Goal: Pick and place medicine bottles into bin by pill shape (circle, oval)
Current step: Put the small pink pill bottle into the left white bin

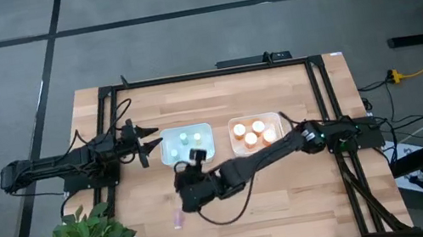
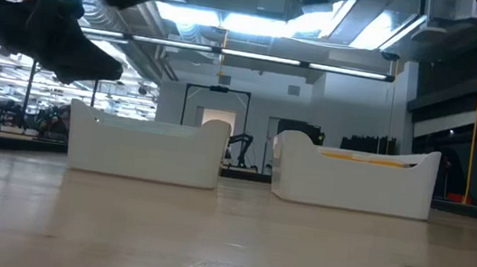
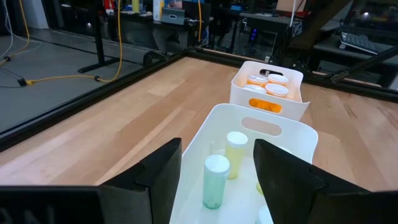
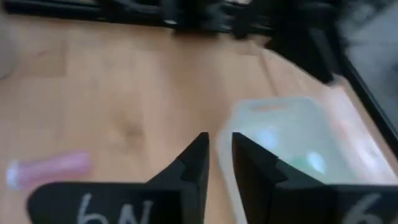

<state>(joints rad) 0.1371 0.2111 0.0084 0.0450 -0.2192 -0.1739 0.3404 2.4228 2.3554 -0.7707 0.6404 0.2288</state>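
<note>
Two white bins are sitting side by side at mid-table, and one pink bottle (image 1: 178, 220) is lying on its side on the bare wood nearest the front edge, at about 7 o'clock from the left bin (image 1: 168, 153). The right gripper (image 1: 185, 173) is hanging just beyond the pink bottle, its fingers drawn nearly together on nothing visible. Judged from this, the step in hand is the reach for the last loose bottle. The next move is calling for wider fingers, a descent toward 7 o'clock, and a grip across the body. Farther back, the left bin is holding pale greenish bottles (image 3: 216, 181), and the right bin (image 1: 233, 126), at 3 o'clock from it, is holding orange bottles (image 1: 250, 133). The left gripper (image 1: 150, 142) is waiting with fingers half open at the left bin's 9 o'clock side.
</note>
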